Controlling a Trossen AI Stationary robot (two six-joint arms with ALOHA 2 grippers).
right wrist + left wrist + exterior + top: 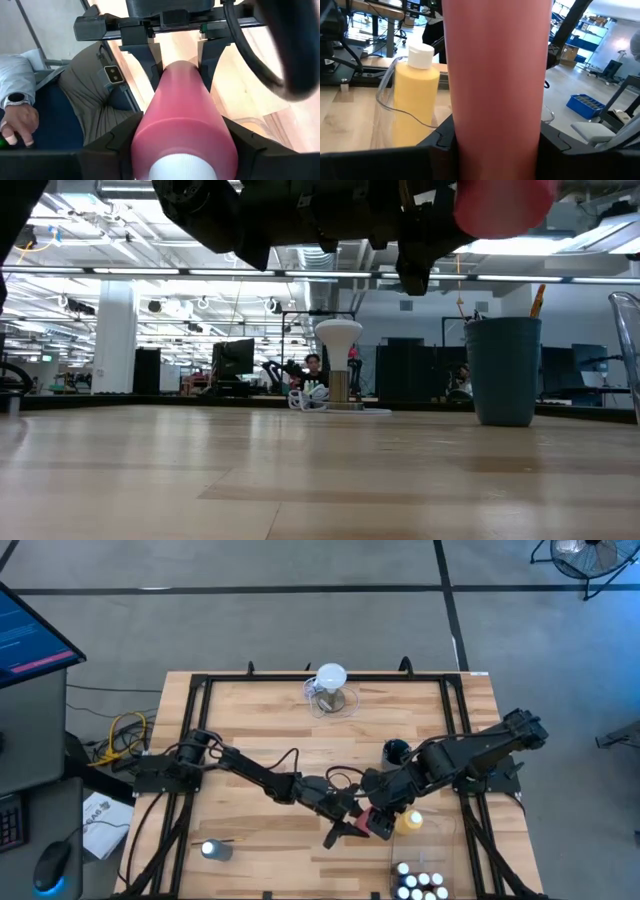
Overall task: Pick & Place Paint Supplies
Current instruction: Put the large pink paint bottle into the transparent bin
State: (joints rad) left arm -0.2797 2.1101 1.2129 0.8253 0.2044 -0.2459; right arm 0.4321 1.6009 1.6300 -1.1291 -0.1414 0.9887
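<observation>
A pink-red squeeze bottle (376, 826) with a white cap (180, 167) hangs above the table's near right part, clear of the wood (505, 205). My left gripper (497, 147) reaches in level from the left and is shut on it. My right gripper (182, 145) slants down from the right; its fingers are closed on the bottle's cap end. A yellow squeeze bottle (416, 102) stands upright inside a clear bin (384, 92), just right of the grippers (408, 822). Several small white-capped bottles (420, 886) stand at the near edge. My left gripper pinches the pink-red bottle's body (179, 67) between its two fingers (151, 57), on the part away from the cap. The fingers come in level from the table's left and lie across the bottle. The bottle is lifted clear, cap end uppermost. My right gripper holds the bottle too.
A dark blue cup (503, 370) with a brush handle (537, 300) stands behind the grippers. A white light bulb on a metal base sits at the far edge. A small pale object (214, 850) lies near left. A person (20, 107) sits beyond the table.
</observation>
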